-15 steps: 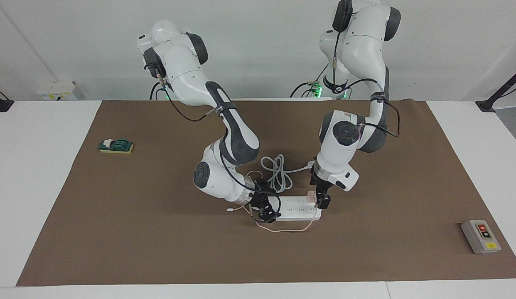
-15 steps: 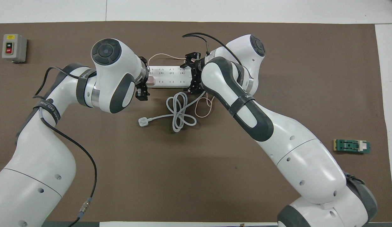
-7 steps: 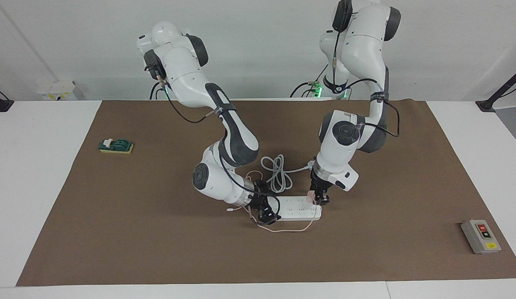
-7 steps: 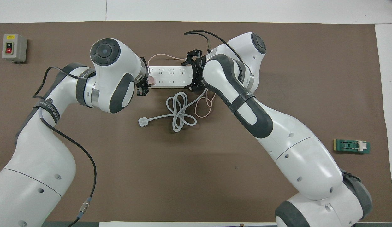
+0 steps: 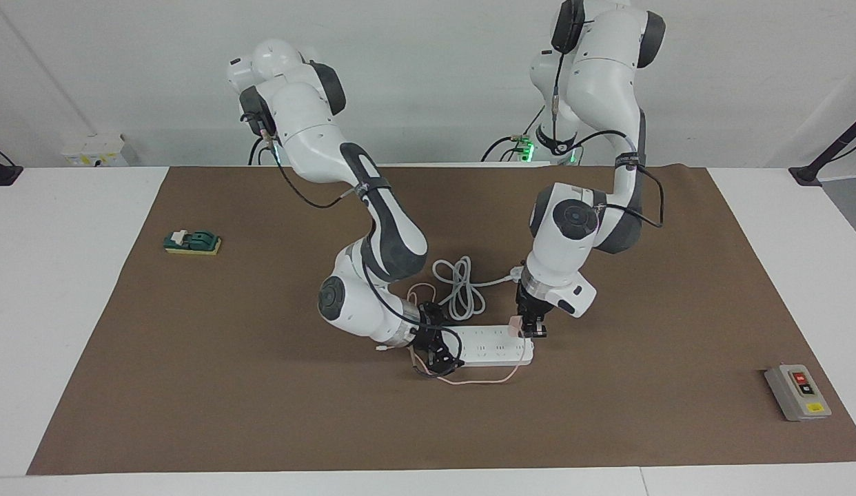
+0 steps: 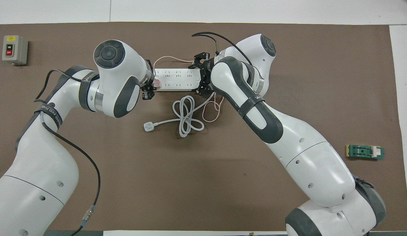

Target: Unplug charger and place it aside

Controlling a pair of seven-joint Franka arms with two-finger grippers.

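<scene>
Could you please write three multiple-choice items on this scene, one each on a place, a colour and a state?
1. Where is the charger?
A. On the power strip, at the left arm's end of it
B. Beside the green switch
C. On the grey button box

2. What colour is the charger's cable?
A. Black
B. Pink
C. Green

3. What is the left gripper doing?
A. Waiting off the brown mat
B. Shut on the charger
C. Holding the white plug

Answers: 1 A, the pink cube sits at that end of the strip. 2 B, a thin pink line runs beside the strip. 3 B, its fingers clamp the cube.
</scene>
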